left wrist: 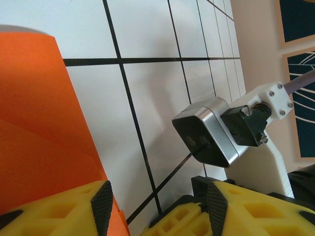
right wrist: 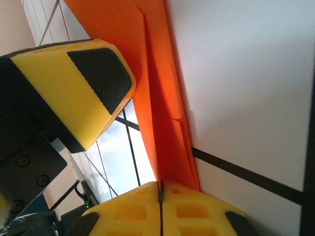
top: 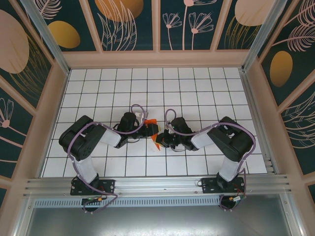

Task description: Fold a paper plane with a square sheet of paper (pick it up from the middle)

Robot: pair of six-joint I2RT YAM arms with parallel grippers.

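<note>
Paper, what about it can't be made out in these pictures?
Left wrist: paper cut off by left and bottom edges; left claw covers its lower part.
Right wrist: runs off the top edge; one end vanishes inside the shut right claw.
Top view: tiny, mostly under both claws; fold shape unreadable.

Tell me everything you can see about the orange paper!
The orange paper is thin, bright and matte, already folded into a long narrow shape with layered flaps and sharp creases. It seems lifted off the white tiled table, between the two arms. The right gripper is shut on one end, pinching it between yellow fingers. A finger of the left gripper sits close beside its flat face; whether it touches cannot be told.
</note>
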